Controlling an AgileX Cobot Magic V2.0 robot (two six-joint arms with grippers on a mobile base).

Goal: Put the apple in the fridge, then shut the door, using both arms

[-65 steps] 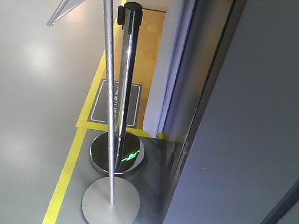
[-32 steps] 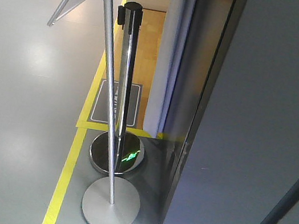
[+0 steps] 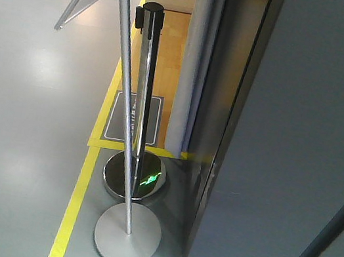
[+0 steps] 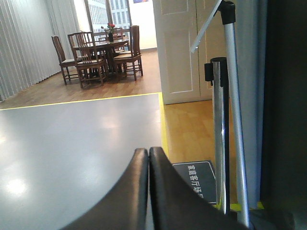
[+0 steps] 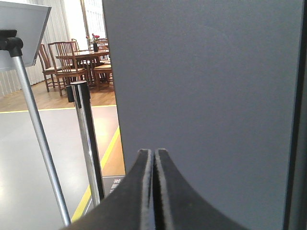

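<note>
The apple is out of view in every frame. The dark grey fridge (image 3: 306,125) fills the right of the front view, showing only its outer panels. At its far left a tall narrow pale-grey strip (image 3: 193,59) hangs behind it, which looks like a curtain. Neither arm shows in the front view. My left gripper (image 4: 148,152) is shut with nothing in it, pointing across the grey floor beside the poles. My right gripper (image 5: 155,152) is shut and empty too, facing a flat dark grey fridge panel (image 5: 206,72) close ahead.
A chrome stanchion pole (image 3: 141,96) on a round base stands just left of the fridge. A leaning sign stand (image 3: 125,93) has its disc foot (image 3: 127,234) in front. Yellow floor tape (image 3: 76,198) and a dark floor mat (image 3: 121,116) lie beside them. A dining table with chairs (image 4: 98,52) stands far off.
The pale strip at the fridge's left edge has turned greyer. The poles and the fridge panels have not moved.
</note>
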